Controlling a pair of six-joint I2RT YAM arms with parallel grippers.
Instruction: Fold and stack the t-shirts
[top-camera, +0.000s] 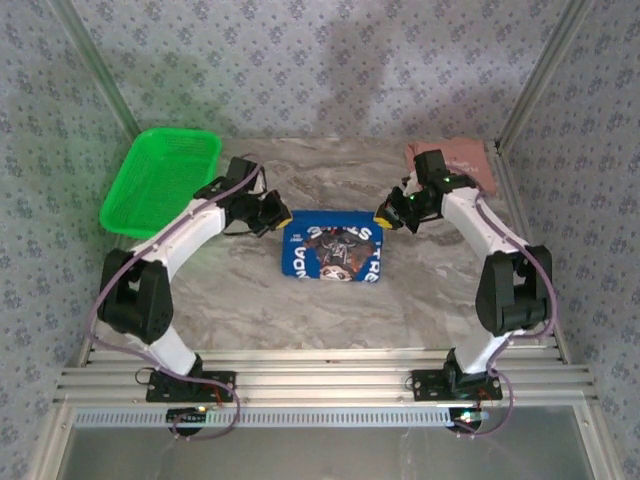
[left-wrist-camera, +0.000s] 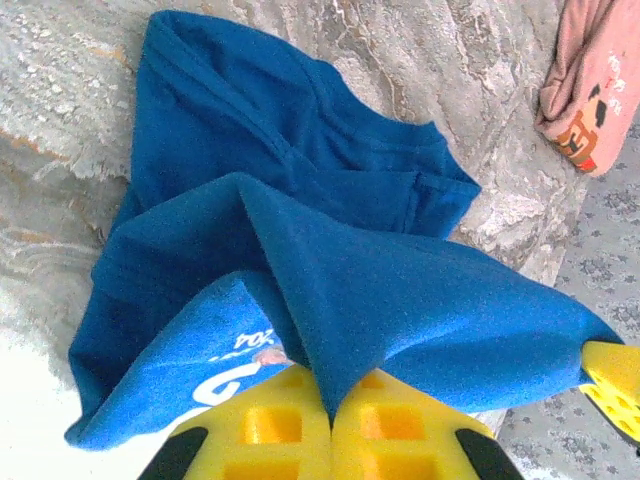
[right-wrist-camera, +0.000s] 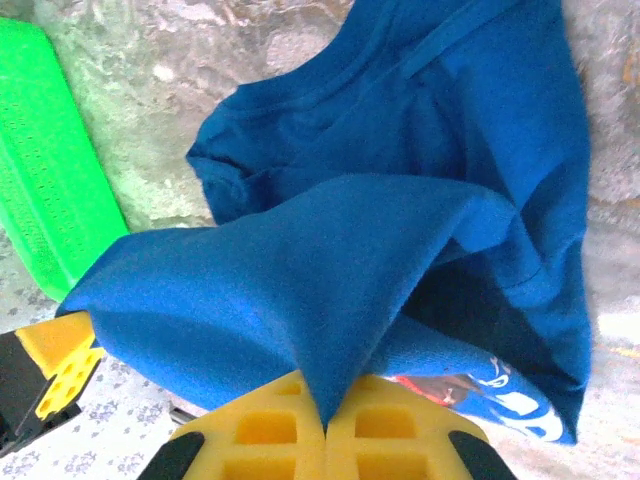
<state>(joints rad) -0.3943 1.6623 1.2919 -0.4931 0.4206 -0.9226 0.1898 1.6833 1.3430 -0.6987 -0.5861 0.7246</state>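
table (top-camera: 300, 320): the near strip is bare, marbled surface; judged to leave room for a fold to land.
blue t-shirt (top-camera: 333, 250): lies at the centre of the table, print up. its near part is flat on the surface and its far edge is raised off it.
left gripper (left-wrist-camera: 330, 415): clenched on the far-left end of the blue t-shirt's raised edge; the cloth peaks up into the closed yellow fingers.
right gripper (right-wrist-camera: 325, 420): clenched on the far-right end of the same edge, with the same peaked fold at its tips.
reason for hold: judged, two pinches on one edge keep it stretched between them, so it can be carried over as a straight line. the step in hand is a fold.
shirt relative to grippers: the body drapes down on the near side, spanning the gap between the two grippers.
green basket (top-camera: 160, 180): far left, apart from the shirt; no part in this step.
pink t-shirt (top-camera: 455, 158): far right corner, folded flat, in neither grip; judged to await stacking.
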